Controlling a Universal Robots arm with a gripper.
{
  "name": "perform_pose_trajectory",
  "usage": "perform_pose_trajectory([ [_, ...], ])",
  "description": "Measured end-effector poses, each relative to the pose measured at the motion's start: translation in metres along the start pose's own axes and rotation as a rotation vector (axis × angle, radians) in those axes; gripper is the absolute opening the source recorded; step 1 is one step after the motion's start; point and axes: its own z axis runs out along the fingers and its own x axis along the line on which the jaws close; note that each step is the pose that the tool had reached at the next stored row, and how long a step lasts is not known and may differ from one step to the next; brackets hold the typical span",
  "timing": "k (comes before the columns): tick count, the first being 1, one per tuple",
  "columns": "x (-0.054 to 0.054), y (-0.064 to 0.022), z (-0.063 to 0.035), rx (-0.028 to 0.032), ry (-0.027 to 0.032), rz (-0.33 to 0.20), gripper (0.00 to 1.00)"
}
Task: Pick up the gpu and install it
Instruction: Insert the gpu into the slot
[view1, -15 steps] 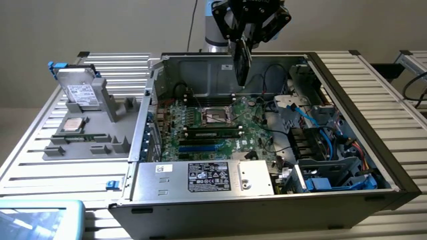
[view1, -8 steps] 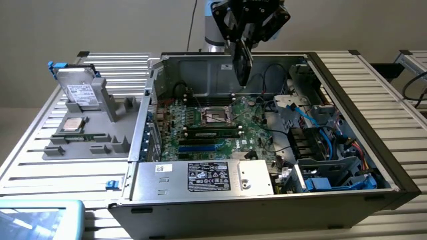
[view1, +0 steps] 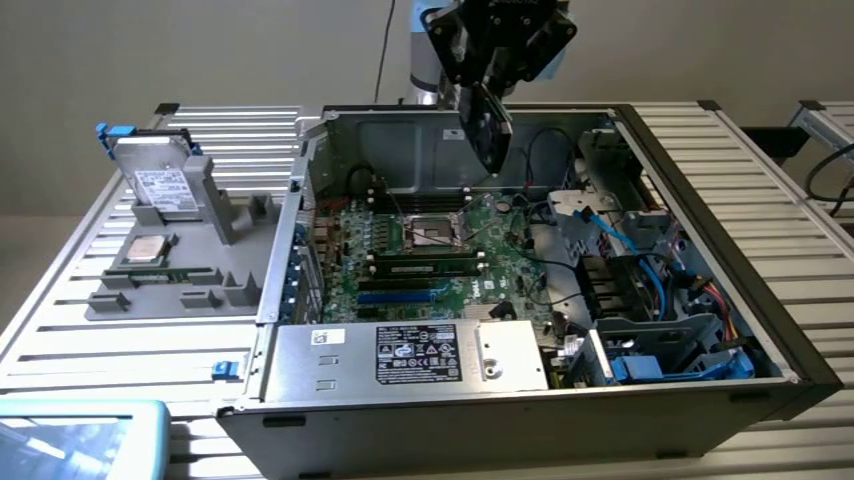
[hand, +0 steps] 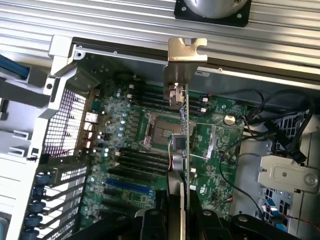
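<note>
Gripper (view1: 483, 92) grasps the gpu (view1: 486, 135), holding the card on edge above the open computer case (view1: 721, 250), at twelve o'clock from the motherboard (view1: 427, 250) in the exterior view. Its silver bracket (hand: 186, 50) sits at the end far from the fingers. A hard drive (view1: 163, 185) stands on a grey fixture (view1: 174, 295) at nine o'clock from the case.

Dim bluish light, soft shadows, mild glare.
</note>
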Motion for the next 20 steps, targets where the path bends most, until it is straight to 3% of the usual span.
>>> perform_pose_trajectory([
  [4,0.0,0.0,0.0002,0.0018,0.0055,-0.073,0.28],
  [9,-0.0001,0.0,0.0003,0.0092,-0.0037,-0.156,0.28],
  [11,-0.0001,-0.0001,0.0005,0.0105,-0.0044,-0.191,0.28],
  [20,-0.0002,-0.0003,0.0028,0.0201,0.0109,-0.354,0.28],
])
